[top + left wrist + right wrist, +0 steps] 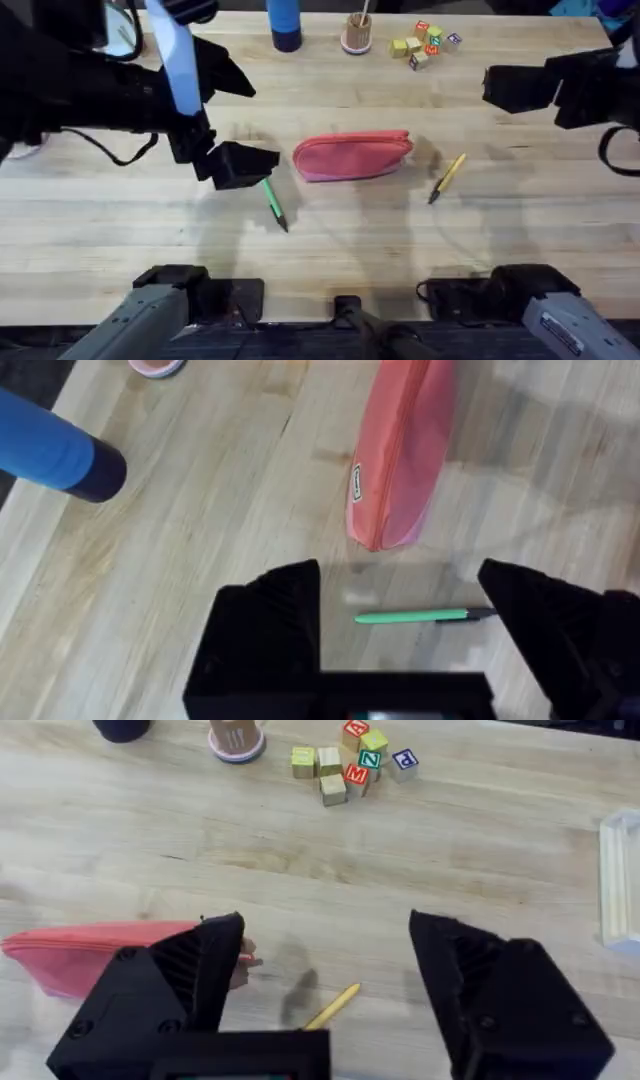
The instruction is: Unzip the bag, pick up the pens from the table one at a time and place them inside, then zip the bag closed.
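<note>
The two arm bases sit along the bottom edge of the overhead frame, dark and partly cut off. Above them the left arm sweeps in from the upper left as a large blurred black mass; its left gripper hangs at centre-left, just above the upper end of the green pen. In the left wrist view its two black fingers stand wide apart, released, with the green pen lying across the gap between them on the table. The pen's black tip is half hidden by one finger there.

The right gripper shows at the upper right of the overhead frame, its arm cut off by the right edge. In the right wrist view its fingers are spread wide and hold nothing; one of them covers an end of the bag and the yellow pen is cut off by the gripper body.

The bag lies flat at the middle of the overhead frame, a pink-red oblong pouch, long side across. Whether its zipper is open or closed is hard to make out. The yellow pen lies slanted just right of it, apart from it.

Bare wood stretches below the bag and pens. Along the top edge stand a blue bottle, a small cup and a cluster of toy blocks, well apart from the bag.
</note>
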